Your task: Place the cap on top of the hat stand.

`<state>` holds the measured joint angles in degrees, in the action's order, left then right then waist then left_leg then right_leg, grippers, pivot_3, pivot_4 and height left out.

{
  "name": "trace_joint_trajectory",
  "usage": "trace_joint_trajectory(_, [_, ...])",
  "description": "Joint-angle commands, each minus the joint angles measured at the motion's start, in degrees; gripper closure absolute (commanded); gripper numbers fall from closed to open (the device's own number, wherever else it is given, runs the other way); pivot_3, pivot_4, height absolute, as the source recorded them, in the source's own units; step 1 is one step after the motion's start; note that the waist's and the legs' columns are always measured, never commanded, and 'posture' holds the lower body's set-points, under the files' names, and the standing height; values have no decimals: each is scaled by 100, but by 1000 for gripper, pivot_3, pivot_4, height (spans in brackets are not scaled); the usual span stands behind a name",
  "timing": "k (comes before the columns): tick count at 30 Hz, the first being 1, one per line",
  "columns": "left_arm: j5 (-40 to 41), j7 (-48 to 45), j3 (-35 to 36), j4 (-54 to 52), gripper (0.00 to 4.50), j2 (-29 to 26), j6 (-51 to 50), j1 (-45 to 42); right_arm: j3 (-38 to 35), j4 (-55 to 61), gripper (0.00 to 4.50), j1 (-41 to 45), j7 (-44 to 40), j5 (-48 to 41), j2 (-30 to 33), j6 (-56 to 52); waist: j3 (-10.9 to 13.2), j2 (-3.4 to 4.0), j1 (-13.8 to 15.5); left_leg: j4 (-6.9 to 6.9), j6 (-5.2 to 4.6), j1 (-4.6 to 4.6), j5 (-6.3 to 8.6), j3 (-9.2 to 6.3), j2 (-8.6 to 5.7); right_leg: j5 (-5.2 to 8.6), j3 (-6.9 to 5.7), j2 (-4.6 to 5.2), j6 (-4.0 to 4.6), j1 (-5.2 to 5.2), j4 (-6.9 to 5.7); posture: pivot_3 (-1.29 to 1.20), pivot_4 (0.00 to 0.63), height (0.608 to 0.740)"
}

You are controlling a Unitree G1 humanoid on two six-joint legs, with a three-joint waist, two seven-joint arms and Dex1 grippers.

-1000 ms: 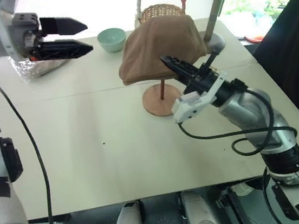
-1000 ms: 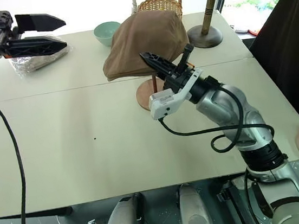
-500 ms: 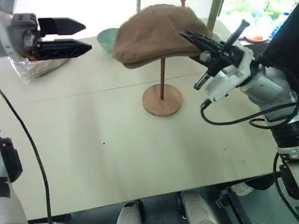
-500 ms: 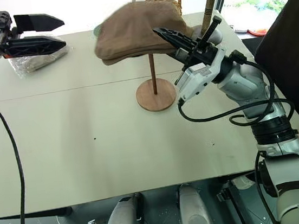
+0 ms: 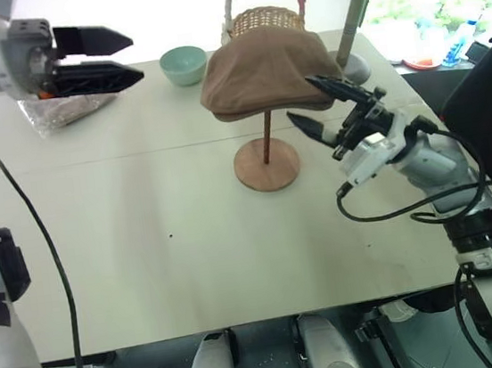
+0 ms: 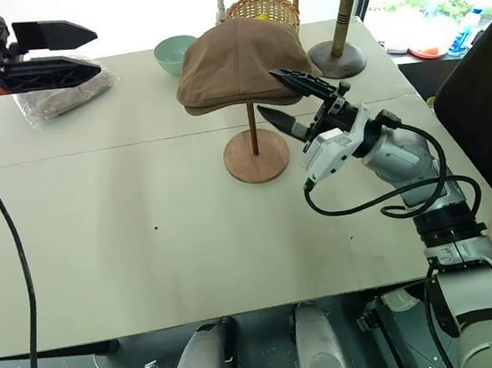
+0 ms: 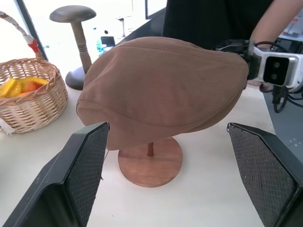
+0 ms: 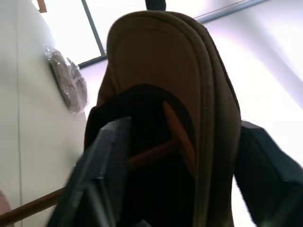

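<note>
Cap (image 5: 264, 76) sits draped on hat stand (image 5: 267, 162), mid-table, brim overhanging disc. Looks soft, light, floppy; best pinched at brim edge, not crown. Right gripper (image 5: 326, 102) just beside brim, fingers spread, holding nothing. Left gripper (image 5: 103, 60) raised well apart, fingers spread, empty.

A wicker basket (image 5: 266, 20) is seen at the worktop's (image 5: 146, 250) far edge, flanked by a pale-green bowl (image 5: 184, 65) and a grey stand (image 5: 359, 8).

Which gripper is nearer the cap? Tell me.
Right. The right gripper sits open just beside the cap; the left gripper hovers open, well off to its other side.
</note>
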<state>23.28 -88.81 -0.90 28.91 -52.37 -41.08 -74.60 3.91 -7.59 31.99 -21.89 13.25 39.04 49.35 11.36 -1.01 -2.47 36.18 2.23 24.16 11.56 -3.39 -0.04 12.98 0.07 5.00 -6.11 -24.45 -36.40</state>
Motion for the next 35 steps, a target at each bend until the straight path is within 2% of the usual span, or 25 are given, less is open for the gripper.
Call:
trace_joint_trajectory(1, [109, 32, 227, -140, 301, -98, -5, -36, -367, 796, 39, -297, -234, -241, 394, -321, 1, 1, 8, 1, 0, 0, 0, 0, 0, 0, 0, 0, 0, 0, 0, 0, 150, 740])
trace_joint_trajectory(5, [176, 71, 301, -167, 301, -124, -1, 90, -750, 1691, 39, -969, -861, -1001, 1135, -1201, 1, 1, 24, 2, 0, 1, 0, 2, -1, 0, 0, 2, -1, 1, 2, 0, 150, 740])
trace_joint_trajectory(8, [209, 82, 355, -199, 301, -143, 35, 196, -1123, 2186, 39, -1410, -1580, -1943, 1816, -2227, 1, 0, 25, 4, 0, -1, 0, 1, 0, 0, 0, 1, 0, 4, 1, 0, 150, 740])
trace_joint_trajectory(10, [222, 126, 431, -192, 301, -144, 70, 270, -1488, 2393, 39, -1657, -2435, -3049, 2487, -3373, 1, 2, 17, 6, 0, -2, 0, 1, 0, 1, 0, 1, 4, 7, 1, 0, 150, 740])
trace_joint_trajectory(13, [258, 185, 489, -195, 301, -133, 10, 295, -1901, 2328, 39, -1370, -3223, -4586, 3138, -5093, 1, 0, 12, 8, 0, -6, 0, 4, 0, 6, 2, 4, 14, 12, 2, 0, 150, 740])
trace_joint_trajectory(15, [280, 170, 504, -258, 301, -134, 25, 385, -1913, 2014, 39, -789, -3553, -5472, 3367, -6223, 1, 1, -3, 7, -1, -15, 0, 5, 3, 7, 2, 3, 15, 18, 2, 0, 150, 740])
trace_joint_trajectory(17, [299, 151, 514, -347, 301, -146, 53, 501, -1733, 1406, 39, 2, -3927, -5891, 3402, -7027, 1, 1, -6, 4, -1, -20, 1, 6, 7, 9, 3, 1, 20, 20, 2, 0, 150, 740])
trace_joint_trajectory(19, [364, 143, 564, -513, 301, -209, 22, 628, -1294, 399, 12, 1007, -4626, -5952, 3471, -7903, -2, -5, 24, 1, -1, -20, 1, 5, 9, 11, 1, -1, 22, 19, 5, 0, 150, 740])
trace_joint_trajectory(20, [392, 148, 599, -573, 301, -260, 8, 671, -1087, -18, 12, 1405, -5055, -5912, 3503, -8167, 14, 18, 7, 1, -2, -18, 2, 5, 9, 12, -1, -1, 23, 19, 8, 0, 150, 740])
trace_joint_trajectory(22, [426, 172, 661, -670, 301, -339, 10, 754, -690, -651, 12, 2115, -5703, -5607, 3452, -8417, 16, 16, 6, 7, -2, -10, 2, 27, 4, 12, 17, 8, 26, 12, 17, 0, 150, 740])
trace_joint_trajectory(26, [527, 191, 774, -864, 301, -564, -59, 941, -48, -1692, 12, 3266, -6475, -4867, 3167, -8730, 16, 15, -2, -4, -3, -5, 3, 24, 5, 11, 13, 4, 18, 1, 18, 0, 150, 740])
trace_joint_trajectory(30, [624, 255, 860, -1036, 301, -705, -150, 1074, 91, -2274, 12, 3819, -7020, -4581, 3003, -8991, 19, 20, -4, -7, -3, 9, 3, 25, 5, 2, 14, 3, 1, -16, 14, 0, 150, 740])
trace_joint_trajectory(35, [713, 362, 916, -1161, 301, -758, -219, 1162, 203, -2369, 12, 3884, -7061, -4459, 2966, -8875, 20, 23, 8, -4, -2, 16, 4, 25, 5, 1, 13, 3, 0, -22, 12, 0, 150, 740])
